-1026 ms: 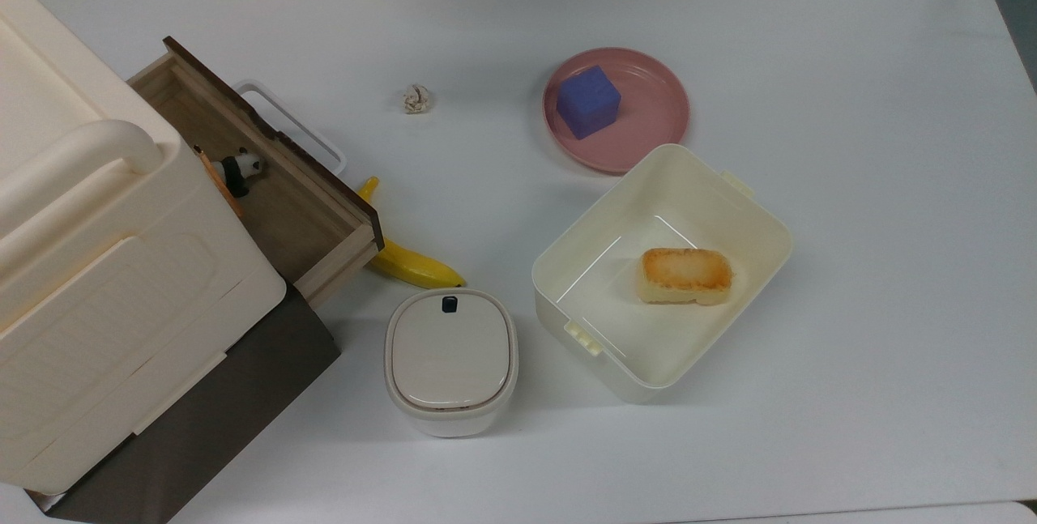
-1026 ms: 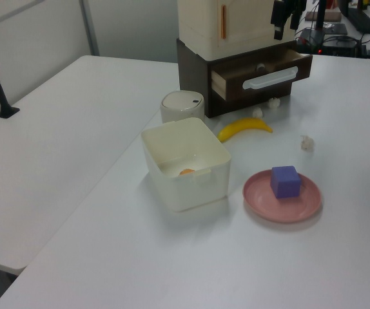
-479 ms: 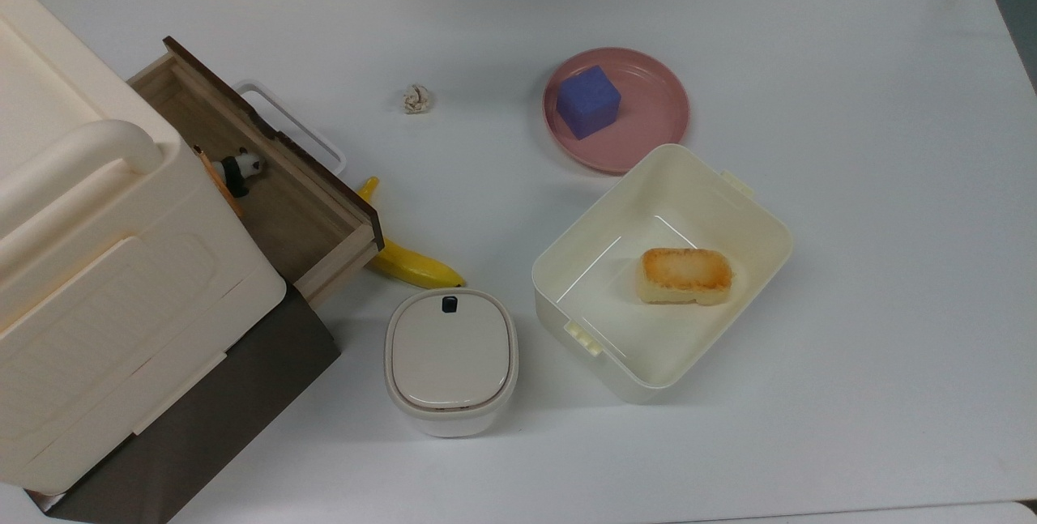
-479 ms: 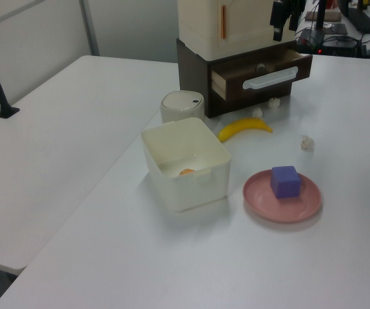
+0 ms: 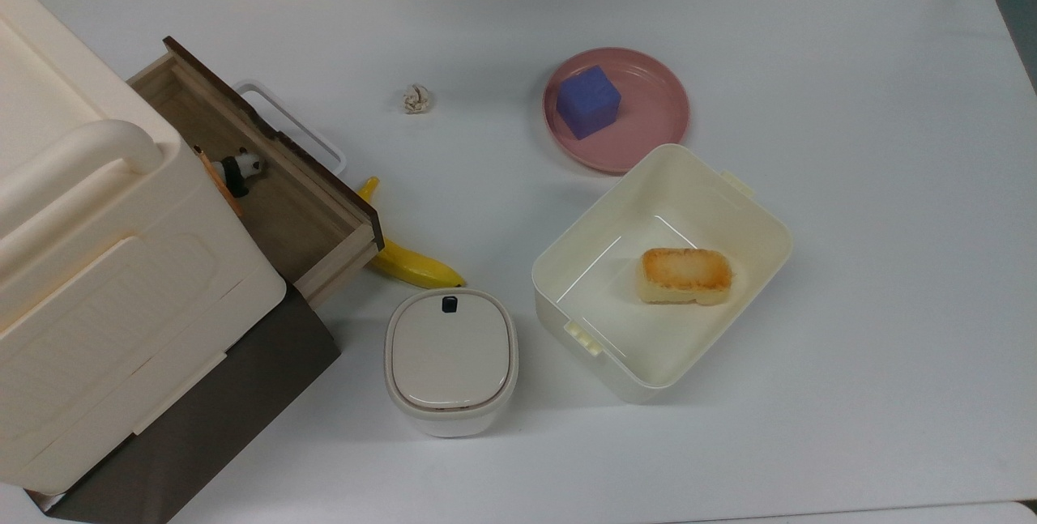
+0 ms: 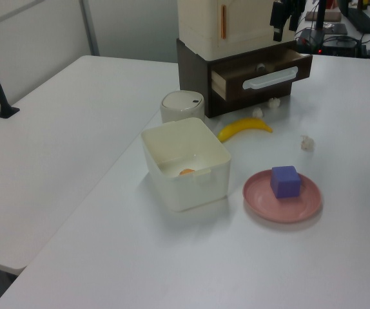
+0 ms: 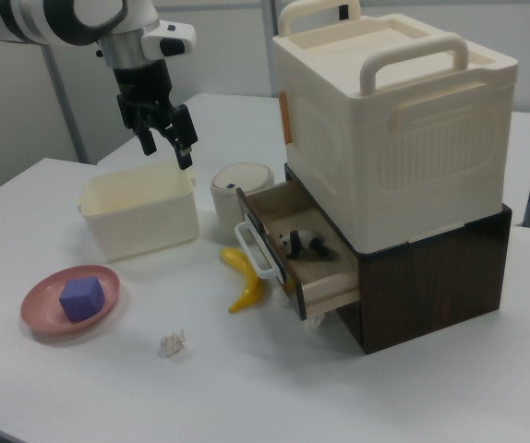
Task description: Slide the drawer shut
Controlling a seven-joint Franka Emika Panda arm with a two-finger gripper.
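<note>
My hand (image 7: 165, 138) hangs in the air with fingers spread, nothing between them, well apart from the drawer (image 7: 295, 254). In the right view it sits up and to the right view's left of the drawer, above the open container (image 7: 138, 214).

Drawer is pulled out of the dark cabinet (image 7: 431, 277): light-wood tray, dark front panel, white loop handle (image 7: 254, 249). A small panda figure (image 7: 299, 244) lies inside it; the thin orange strip seen beside it in the top view is the handle on the front of the cream box above.

A big cream box with lid handles (image 7: 392, 111) sits on top of the cabinet.

On the table (image 5: 851, 184), relative to the drawer:
- banana (image 5: 409, 261) just beside the drawer's front corner, partly under it in the top view
- small lidded cream pot (image 5: 450, 360) near the banana, lid on, dark button at one edge
- open container past the pot, holding one browned piece of bread (image 5: 685, 274), otherwise bare inside
- pink plate (image 5: 655, 115) next to that container, carrying a blue cube (image 5: 588, 100)
- crumpled paper ball (image 5: 416, 98) lying loose on the table between drawer handle and plate, touching neither
</note>
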